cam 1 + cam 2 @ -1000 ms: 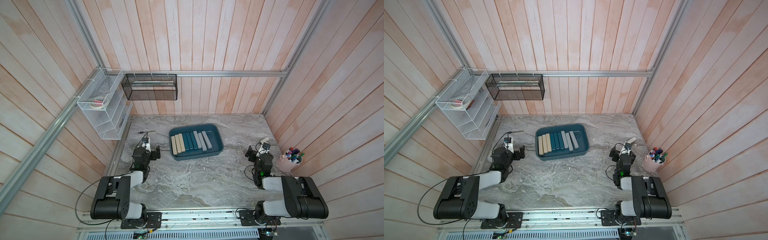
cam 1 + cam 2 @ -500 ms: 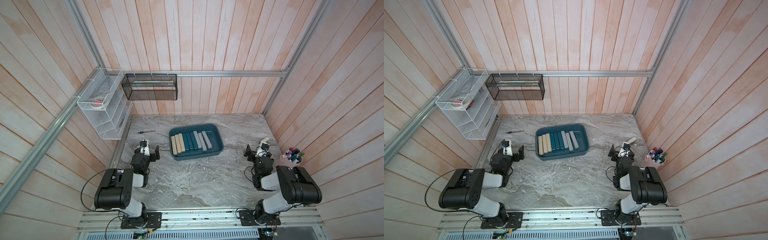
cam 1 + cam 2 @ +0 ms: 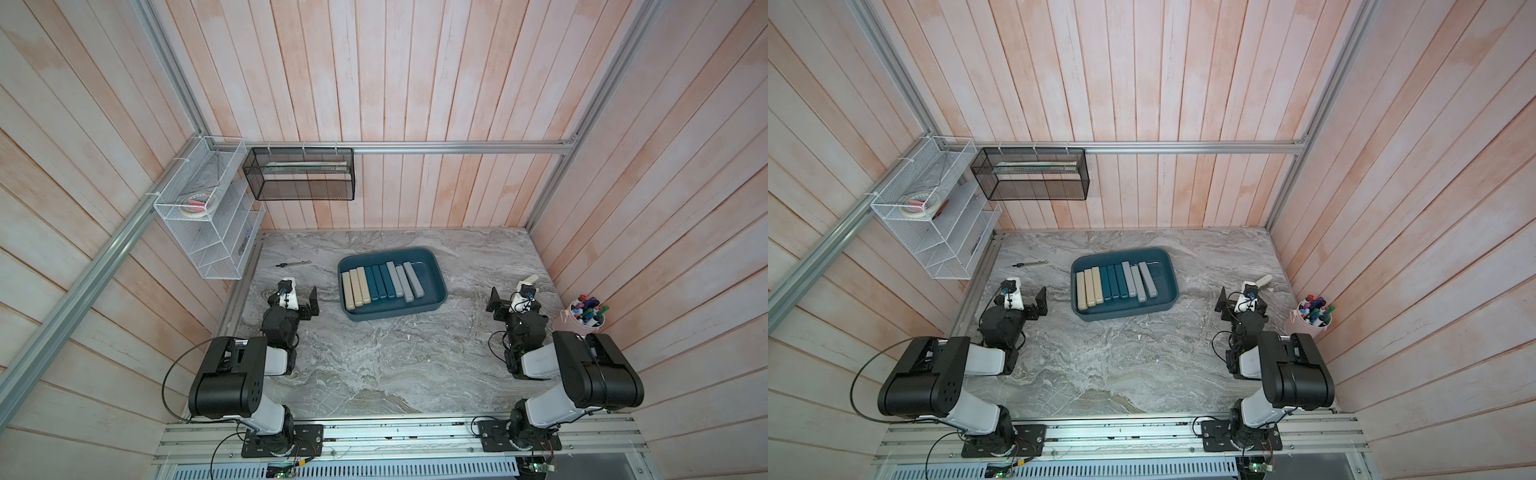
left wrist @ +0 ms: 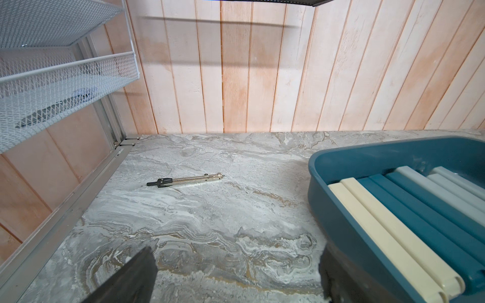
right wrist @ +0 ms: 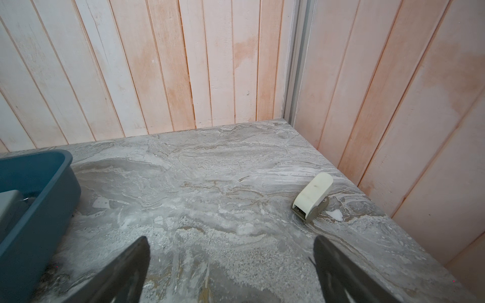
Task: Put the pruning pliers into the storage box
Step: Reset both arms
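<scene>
1. Raised left arm (image 3: 232, 374) and right arm (image 3: 594, 374) slightly since a second ago; left everything else lying as before.
2. Both top views: all nine pruning pliers (image 3: 380, 282) side by side inside the storage box (image 3: 431, 279), mid-bench (image 3: 374, 374); left jaws and right jaws spread wide, empty, well apart from it.
3. Left wrist: spread jaws above bare bench; silver tool (image 4: 185, 180) ahead, storage box corner just beside.
4. Right wrist: spread jaws, nothing between; stubby beige piece (image 5: 312, 196) near.
5. Looks finished. Could go wrong by mistaking either stray for a plier, or clipping the storage box rim on another reach.
</scene>
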Controlling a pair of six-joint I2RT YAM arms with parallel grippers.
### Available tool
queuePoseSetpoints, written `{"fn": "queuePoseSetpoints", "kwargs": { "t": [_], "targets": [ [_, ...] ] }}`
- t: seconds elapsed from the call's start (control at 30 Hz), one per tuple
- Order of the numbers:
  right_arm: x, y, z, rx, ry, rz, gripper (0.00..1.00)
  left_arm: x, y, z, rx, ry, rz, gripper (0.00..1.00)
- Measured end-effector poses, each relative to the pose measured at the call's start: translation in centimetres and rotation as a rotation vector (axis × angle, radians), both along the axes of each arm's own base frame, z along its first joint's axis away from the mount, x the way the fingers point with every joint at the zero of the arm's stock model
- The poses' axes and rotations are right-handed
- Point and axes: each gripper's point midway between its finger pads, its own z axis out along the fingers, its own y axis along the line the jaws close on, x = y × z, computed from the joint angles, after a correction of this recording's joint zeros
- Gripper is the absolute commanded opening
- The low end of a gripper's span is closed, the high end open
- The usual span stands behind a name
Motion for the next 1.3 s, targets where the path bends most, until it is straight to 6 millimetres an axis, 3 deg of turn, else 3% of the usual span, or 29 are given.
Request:
{"fn": "queuePoseSetpoints", "kwargs": {
  "t": [0.8,0.93,1.07,1.3],
  "targets": [
    [0.0,0.4,-0.2,-0.014,0.011,0.012,0.98,0.0,0.0,0.0,0.0,-0.002,0.0,1.0],
    [-1.8,0.4,-0.1,-0.016,-0.03,0.007,0.98,0.0,0.0,0.0,0.0,-0.002,0.0,1.0],
    [-3.4,0.4,-1.3,-0.015,-0.009,0.004,0.98,0.0,0.0,0.0,0.0,-0.002,0.0,1.0],
    [-0.8,0.3,0.9,-0.017,-0.063,0.005,0.98,0.0,0.0,0.0,0.0,-0.002,0.0,1.0]
  ]
}}
